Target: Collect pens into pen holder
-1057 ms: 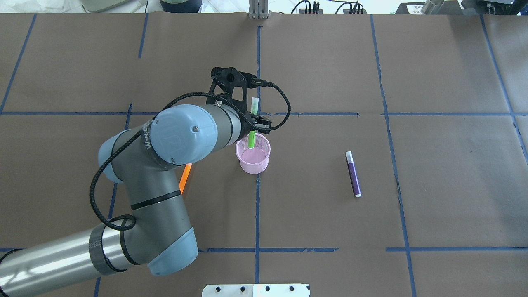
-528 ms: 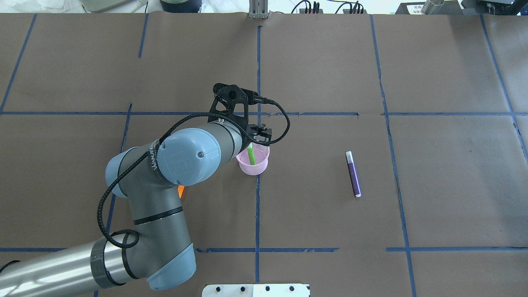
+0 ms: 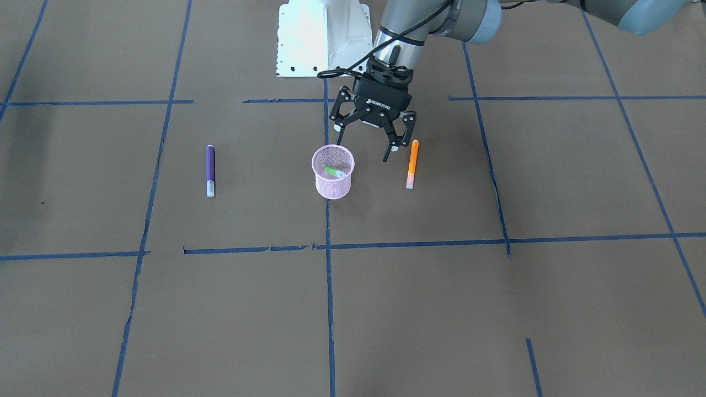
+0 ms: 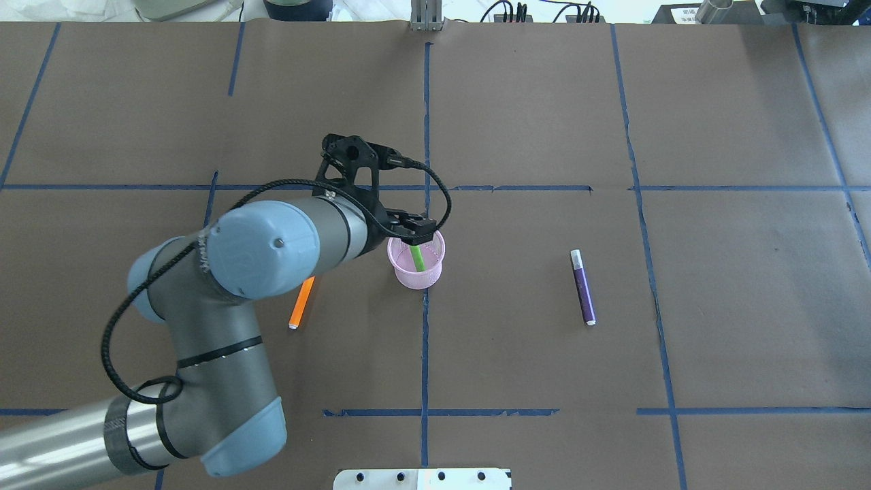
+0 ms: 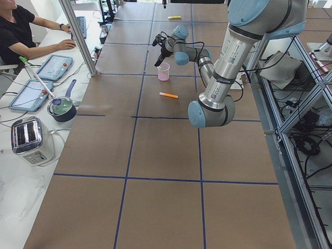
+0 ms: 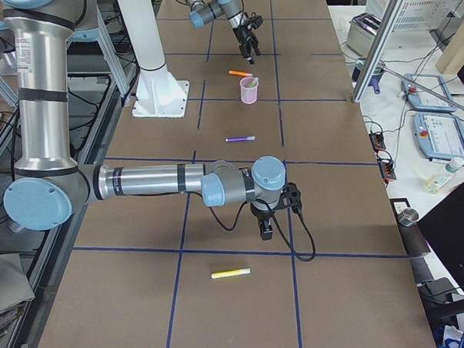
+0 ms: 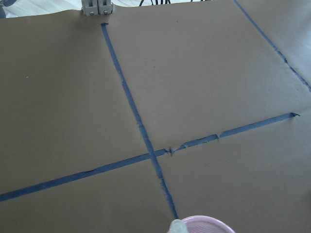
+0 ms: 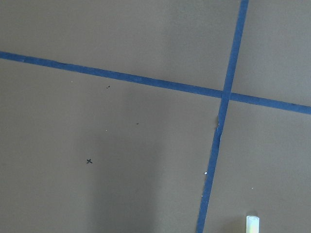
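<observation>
The pink mesh pen holder (image 3: 332, 188) (image 4: 416, 277) stands near the table's middle. The green pen (image 3: 333, 172) (image 4: 416, 257) leans inside it. My left gripper (image 3: 363, 149) hangs open and empty just above and behind the holder's rim, toward the orange pen. The orange pen (image 3: 412, 163) (image 4: 301, 303) lies flat beside the holder on my left. The purple pen (image 3: 210, 170) (image 4: 583, 287) lies flat on my right. The left wrist view shows the holder's rim (image 7: 206, 221) and a pale cap (image 7: 177, 226). My right gripper (image 6: 267, 226) shows only in the exterior right view; I cannot tell its state.
The white base plate (image 3: 322, 38) sits at the robot's edge of the table. A yellow stick (image 6: 230, 273) lies near the right arm at the table's right end. Blue tape lines cross the brown table cover. An operator (image 5: 21, 31) sits beyond the far edge.
The left gripper held the green pen over the holder, let it drop in, and has opened. The arm then swung to the left, uncovering the orange pen.
</observation>
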